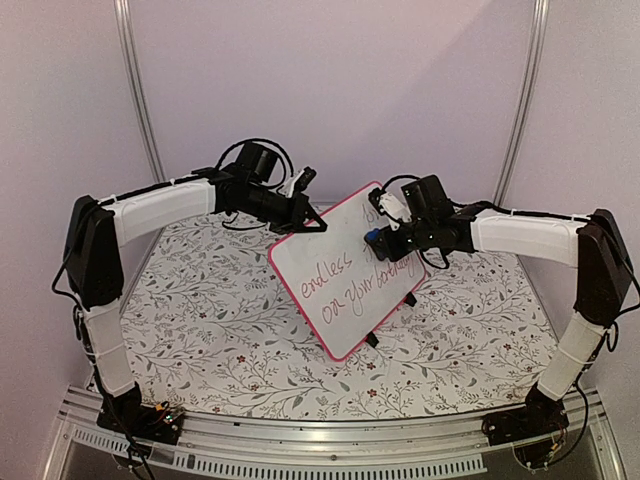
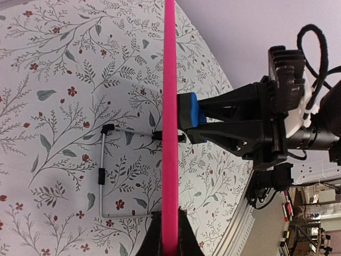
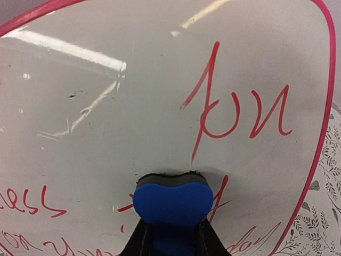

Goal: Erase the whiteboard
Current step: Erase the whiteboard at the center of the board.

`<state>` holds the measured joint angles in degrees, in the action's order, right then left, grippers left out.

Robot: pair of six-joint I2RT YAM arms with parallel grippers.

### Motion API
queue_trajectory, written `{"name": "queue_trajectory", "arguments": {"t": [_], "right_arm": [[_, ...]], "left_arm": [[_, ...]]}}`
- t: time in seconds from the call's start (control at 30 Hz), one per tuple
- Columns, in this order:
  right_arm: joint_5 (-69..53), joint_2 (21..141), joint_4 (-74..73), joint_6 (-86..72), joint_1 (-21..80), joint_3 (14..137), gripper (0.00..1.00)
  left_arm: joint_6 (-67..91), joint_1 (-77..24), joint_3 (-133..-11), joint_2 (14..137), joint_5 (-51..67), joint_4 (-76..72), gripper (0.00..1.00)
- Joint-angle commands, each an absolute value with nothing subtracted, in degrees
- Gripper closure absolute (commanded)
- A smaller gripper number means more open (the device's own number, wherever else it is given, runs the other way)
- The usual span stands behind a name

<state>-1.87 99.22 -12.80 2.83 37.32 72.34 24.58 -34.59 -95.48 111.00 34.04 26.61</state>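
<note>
Whiteboard (image 1: 345, 270), pink-framed: 1.
Black clip feet (image 1: 410, 299): 2, on the whiteboard's lower edge.
Wire stand (image 2: 101, 176): 1, behind the whiteboard.
Blue eraser block (image 3: 171, 200): 1, against the whiteboard's written face.
Grippers: 2, namely left gripper (image 1: 308, 222) at the whiteboard's top-left edge and right gripper (image 1: 380, 238) at its face.
Floral tablecloth (image 1: 220, 330): 1, beneath the whiteboard.
Metal uprights (image 1: 140, 90): 2, on the wall behind the whiteboard.

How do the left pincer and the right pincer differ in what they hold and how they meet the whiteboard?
The left pincer clamps the whiteboard's pink frame; the right pincer grips a blue eraser. The left pincer meets the board edge-on; the right pincer faces its written side, eraser against it. Both are shut on something.
</note>
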Motion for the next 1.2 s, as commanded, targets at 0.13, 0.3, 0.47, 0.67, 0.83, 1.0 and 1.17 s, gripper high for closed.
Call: {"name": "queue_trajectory", "arguments": {"t": [0.13,0.3,0.47,0.67,0.83,1.0,1.17], "right_arm": [[-1.68,98.74,-16.96,3.25,37.27,71.07,1.00],[-1.67,98.55,-16.92,3.30,37.27,71.10,1.00],[-1.74,98.56,-16.96,3.33,37.27,71.26,1.00],[-1.67,98.61,-16.95,3.47,37.27,71.71,1.00],[-1.69,98.67,-16.98,3.52,37.27,71.97,1.00],[-1.67,98.79,-17.30,3.59,37.27,72.56,1.00],[-1.37,98.06,-17.64,3.69,37.27,72.65,1.00]], "left_arm": [[21.00,-35.30,-94.43,109.30,32.29,26.06,1.00],[20.93,-35.27,-94.39,109.41,32.25,26.08,1.00],[20.95,-35.25,-94.39,109.47,32.02,26.03,1.00],[20.87,-35.21,-94.41,109.57,31.88,26.02,0.94],[20.83,-35.16,-94.48,109.57,31.73,26.03,0.93],[20.73,-35.07,-94.39,109.22,31.10,26.08,0.86],[20.74,-34.73,-94.39,109.12,31.11,26.03,0.82]]}}
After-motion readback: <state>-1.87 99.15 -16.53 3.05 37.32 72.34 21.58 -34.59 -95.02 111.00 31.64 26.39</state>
